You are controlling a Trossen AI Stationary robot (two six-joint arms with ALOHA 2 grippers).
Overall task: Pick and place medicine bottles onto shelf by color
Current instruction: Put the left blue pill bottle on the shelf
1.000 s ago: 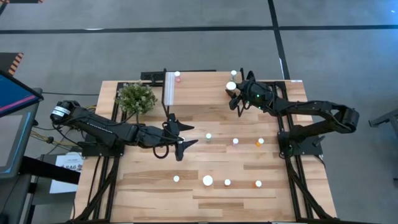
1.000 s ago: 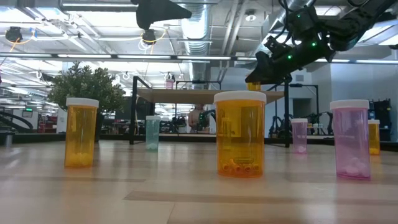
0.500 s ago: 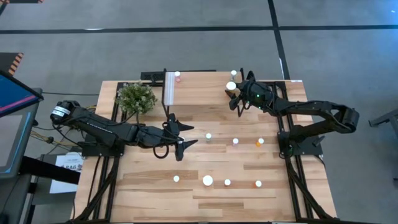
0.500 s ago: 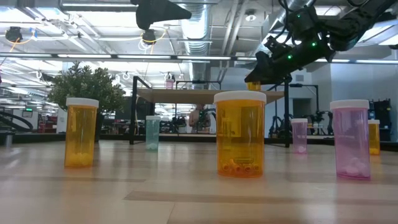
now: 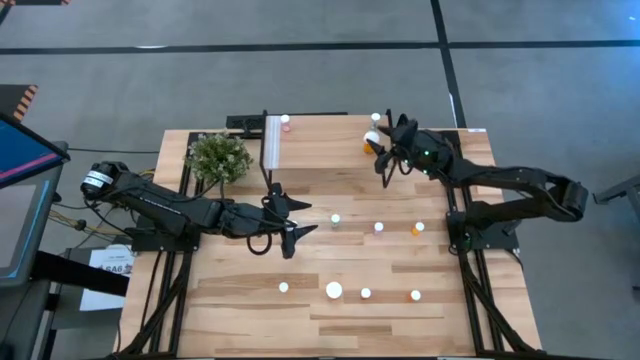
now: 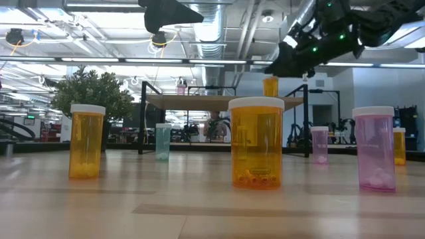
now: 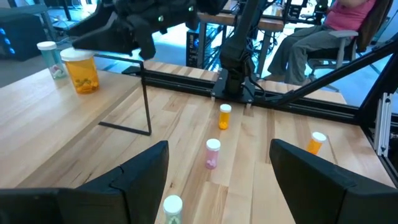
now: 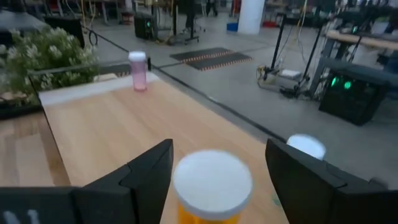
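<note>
Right gripper (image 5: 378,146) stood open above an orange bottle (image 5: 372,140) set on the shelf (image 5: 320,140), right end.
A clean exit likely meant lifting straight up before swinging away, sparing the cap. Left gripper (image 5: 289,214) waited open mid-table; more bottles stood nearer.

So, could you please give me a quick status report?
Right pincer open above shelf, orange bottle released there. Left pincer open, waiting mid-table. Nothing blocking.
</note>
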